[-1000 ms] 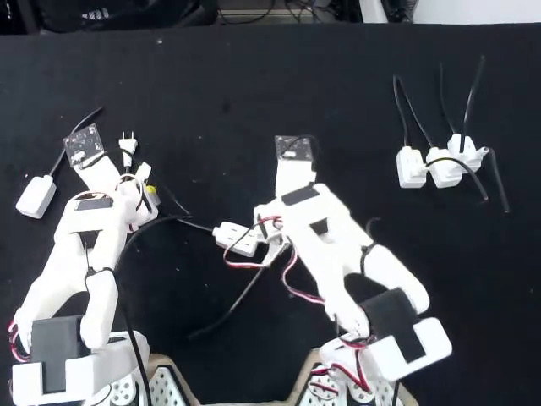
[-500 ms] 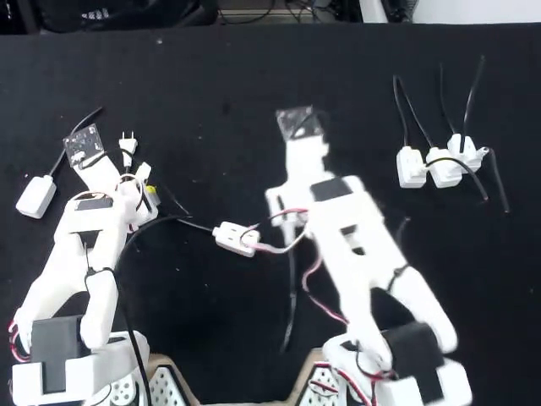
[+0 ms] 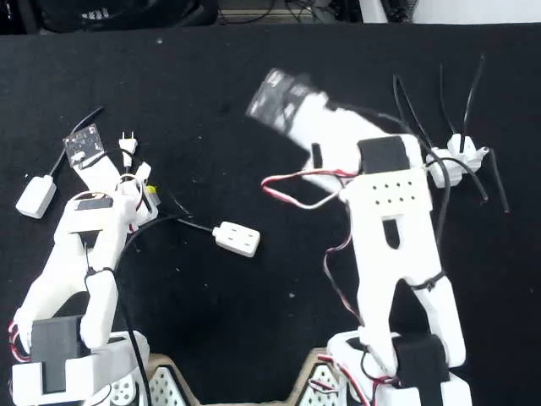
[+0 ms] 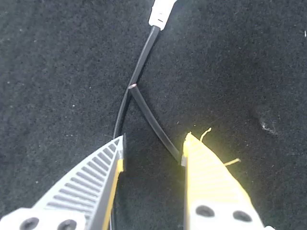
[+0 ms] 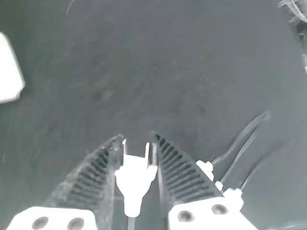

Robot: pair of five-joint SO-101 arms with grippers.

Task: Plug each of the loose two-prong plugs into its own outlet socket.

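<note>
My right gripper (image 5: pixel 136 141) is shut on a white two-prong plug (image 5: pixel 135 178), whose prongs point out past the fingertips above the black table. The right arm (image 3: pixel 385 199) stands raised at the centre right. My left gripper (image 4: pixel 152 143) is open low over the mat, with a black cable (image 4: pixel 139 79) running between its fingers to a white plug end (image 4: pixel 162 12). In the high view that plug (image 3: pixel 127 141) lies just beyond the left gripper (image 3: pixel 133 173). A white outlet socket (image 3: pixel 237 238) lies mid-table, and another socket (image 3: pixel 35 196) lies at the far left.
A cluster of white sockets (image 3: pixel 448 165) with black cables sits at the back right, partly behind the right arm. Red and white wires hang from the right arm. A black cable trails from the middle socket toward the left arm's base.
The right arm has lifted away from the middle socket and swung up and to the right with the plug. The left arm has kept still.
</note>
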